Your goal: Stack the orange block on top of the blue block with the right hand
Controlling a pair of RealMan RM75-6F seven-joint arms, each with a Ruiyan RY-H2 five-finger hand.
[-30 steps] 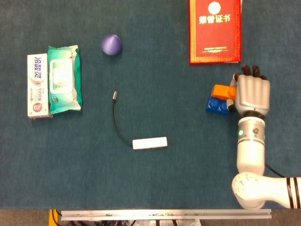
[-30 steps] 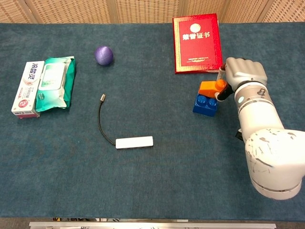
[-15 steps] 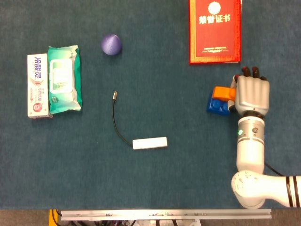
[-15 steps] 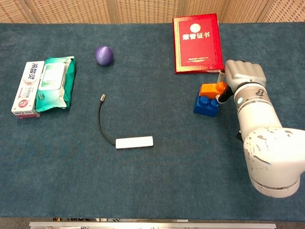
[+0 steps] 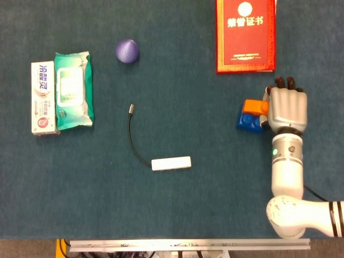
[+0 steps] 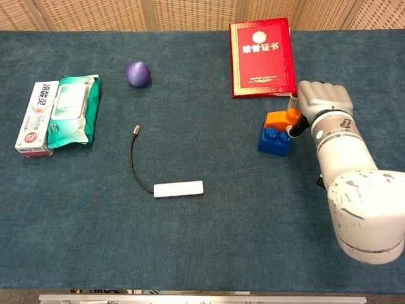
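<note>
Right now my right hand (image 6: 321,101) pinches the orange block (image 6: 277,118), which sits skewed on the blue block (image 6: 274,140), overhanging its far edge. If I let go unseated, it may tip off.

The orange block (image 6: 279,118) sits on the studded blue block (image 6: 274,140), slightly offset.

Matt, felt-like blue cloth covers the table (image 6: 209,240), and the orange block (image 6: 278,118) and blue block (image 6: 273,140) show smooth, studded plastic. The right hand (image 5: 288,109) has a glossy silver-grey shell over a shiny white arm. The wipes pack (image 6: 72,110) gleams like plastic film, the red booklet (image 6: 262,57) like glossy card with gold print.
</note>
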